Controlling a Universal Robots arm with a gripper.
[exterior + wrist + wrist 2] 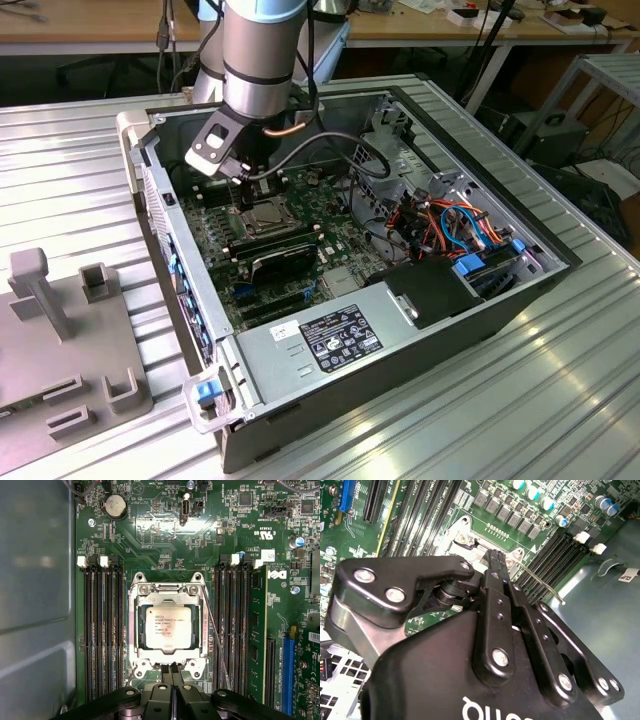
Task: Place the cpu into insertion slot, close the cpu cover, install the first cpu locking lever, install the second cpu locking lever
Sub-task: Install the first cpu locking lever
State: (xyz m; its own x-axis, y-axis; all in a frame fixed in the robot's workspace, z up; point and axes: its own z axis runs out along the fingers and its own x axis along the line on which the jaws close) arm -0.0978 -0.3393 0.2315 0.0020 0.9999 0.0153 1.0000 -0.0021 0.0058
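The cpu (167, 626), a square chip with a silver-tan top, lies flat in the insertion slot (138, 588) on the green motherboard. The silvery cpu cover (135, 630) lies down around it, the chip showing through its window. One thin wire locking lever (215, 635) slants away from the socket's side; in the second wrist view the lever (540, 582) stands raised off the board. My gripper (172, 669) is shut, its black fingertips (492, 560) together at the socket's edge with nothing seen between them. In the exterior view the gripper (240, 185) hangs just over the socket (268, 215).
Long black memory slots (102, 630) flank the socket on both sides. A coin battery (115, 504) and a blue card slot (288, 675) sit on the board. The case wall (35, 605), a power supply (330, 340), cables (450, 225) and a grey fixture (70, 330) surround the work area.
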